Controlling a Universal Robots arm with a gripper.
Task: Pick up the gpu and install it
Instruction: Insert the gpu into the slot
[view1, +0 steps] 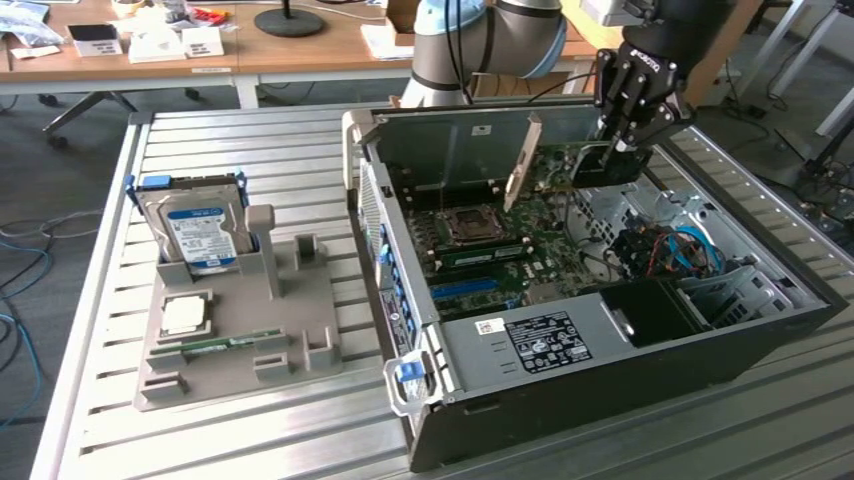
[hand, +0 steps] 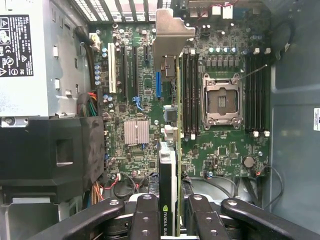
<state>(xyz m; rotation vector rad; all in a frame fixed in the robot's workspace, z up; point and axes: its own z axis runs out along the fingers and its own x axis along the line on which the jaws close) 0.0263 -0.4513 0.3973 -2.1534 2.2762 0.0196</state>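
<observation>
Nearest in the exterior view, an open black sheet-metal computer case (view1: 601, 400) lies on its side on a ribbed silver slatted metal table (view1: 200, 440). To the exterior view's left of it sits a grey moulded plastic holder (view1: 267, 330). It carries a square silver processor chip (view1: 183, 315), a narrow green memory stick (view1: 207, 347) and, upright at its far end, a hard drive with a blue-and-white label (view1: 200, 235).

Inside the case lies a green motherboard (view1: 527, 255) crowded with small parts, with a bare metal-framed processor socket (hand: 220, 102) and a finned silver heatsink (hand: 136, 132). Over the board's far part, the black jointed gripper (view1: 625, 140) has its jaws pinching the gpu (view1: 587, 168), a thin flat dark circuit card with a silver metal bracket. The card stands on edge; I cannot tell whether its lower edge meets a slot. Beyond, wooden desks (view1: 320, 55) hold papers.
</observation>
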